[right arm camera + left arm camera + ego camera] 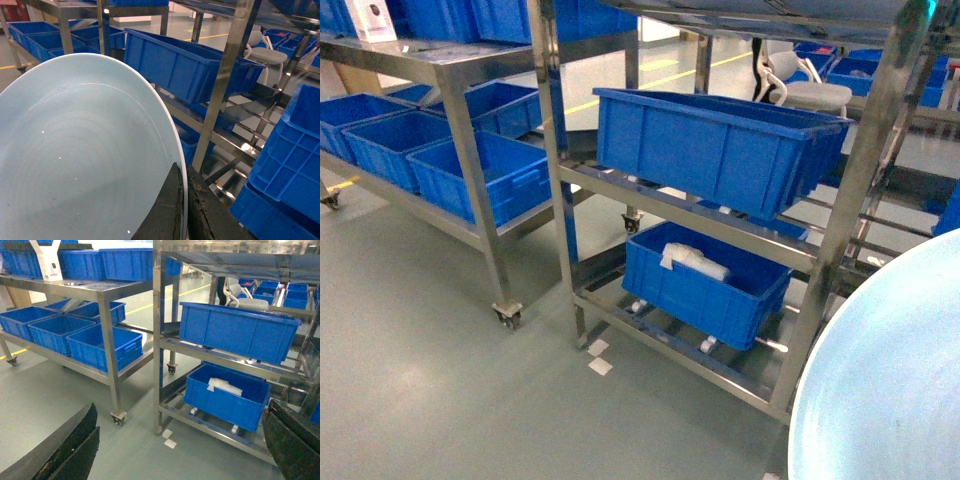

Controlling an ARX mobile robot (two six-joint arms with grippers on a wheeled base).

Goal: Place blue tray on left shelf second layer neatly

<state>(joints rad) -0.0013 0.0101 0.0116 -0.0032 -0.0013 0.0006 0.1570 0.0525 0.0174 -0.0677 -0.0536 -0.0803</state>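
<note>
no readable writing | right gripper (184, 212) pinching blue tray (80, 160) rim at 5 o'clock | left gripper (180, 450) spread wide | lower crate (705, 280) holding white bag (695, 262)

Blue tray (75, 160): smooth, satin, plastic-like surface with soft shading. Left shelf (555, 150): dull metal, softly reflective. Crates (715, 145): ribbed moulded plastic, semi-gloss. Floor (420, 390): smooth grey-green coating, faint sheen. Right gripper fingers (170, 210): matt black, scuffed.
</note>
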